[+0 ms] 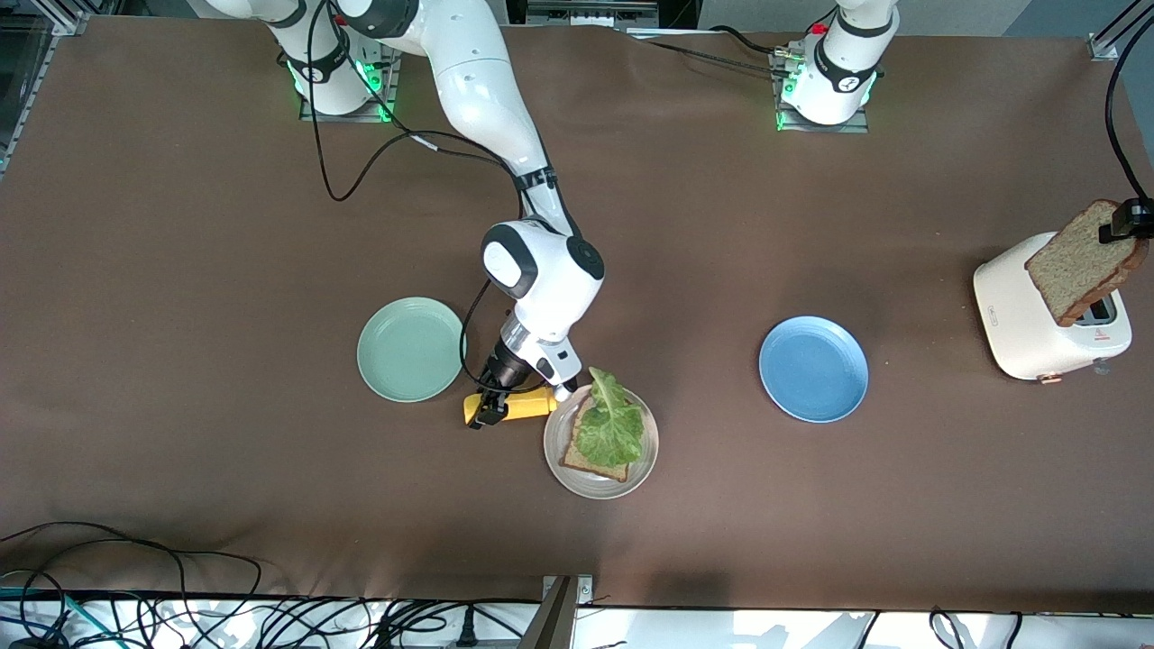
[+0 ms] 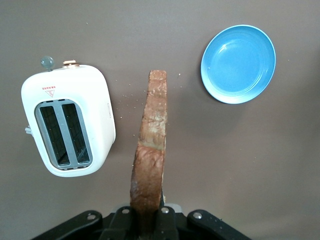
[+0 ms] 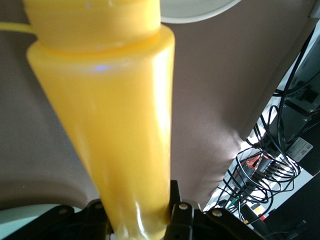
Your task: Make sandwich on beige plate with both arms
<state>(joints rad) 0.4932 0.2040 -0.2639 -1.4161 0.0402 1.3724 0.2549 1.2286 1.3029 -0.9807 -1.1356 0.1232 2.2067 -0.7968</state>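
The beige plate (image 1: 577, 482) carries one brown bread slice (image 1: 590, 461) with a green lettuce leaf (image 1: 613, 424) on top. My right gripper (image 1: 491, 410) is shut on a yellow squeeze bottle (image 1: 523, 406) turned on its side, low beside the plate's rim toward the right arm's end. The right wrist view is filled by the bottle (image 3: 110, 115), with the gripper (image 3: 137, 215) round it. My left gripper (image 1: 1122, 230) is shut on a second bread slice (image 1: 1082, 261), held up over the toaster (image 1: 1019, 315). That slice (image 2: 152, 145) shows edge-on in the left gripper (image 2: 147, 220).
A mint-green plate (image 1: 410, 349) lies next to the right gripper. A blue plate (image 1: 813, 368) lies between the beige plate and the white toaster (image 2: 67, 120), whose two slots show dark. Cables run along the table edge nearest the front camera.
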